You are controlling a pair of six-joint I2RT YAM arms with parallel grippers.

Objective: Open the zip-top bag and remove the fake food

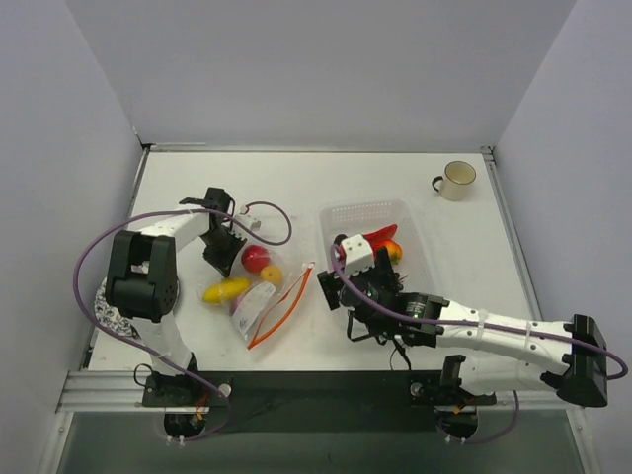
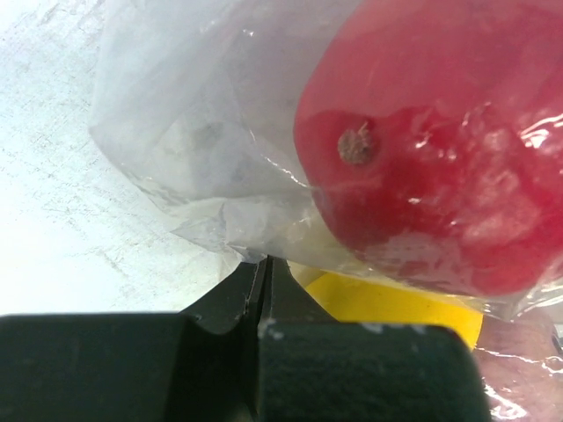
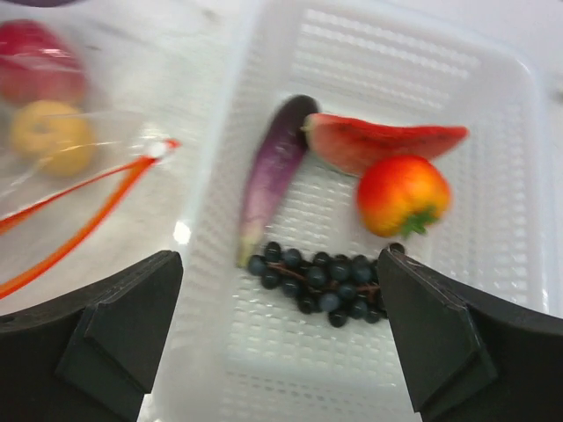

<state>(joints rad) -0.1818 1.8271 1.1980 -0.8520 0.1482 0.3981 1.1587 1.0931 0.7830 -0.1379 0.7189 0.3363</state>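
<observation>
- Left tool point(image 2: 264, 286) of mine is clamped on a fold of the clear crinkly zip-top bag point(image 1: 259, 308) with its orange-red strip, lying on the white tabletop point(image 1: 395, 178).
- Inside it: glossy red round fruit point(image 2: 440, 149), yellow pieces point(image 1: 226, 290).
- My right tool point(image 3: 277, 272), jaws wide apart, hovers over the white mesh plastic basket point(image 3: 493, 105) holding purple eggplant point(image 3: 268, 176), red chili point(image 3: 387, 145), dark grapes point(image 3: 325, 286).

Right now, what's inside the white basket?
A purple eggplant, a red chili, a red-orange round fruit and dark grapes lie in the basket. From above, the right arm hides the eggplant and grapes.
</observation>
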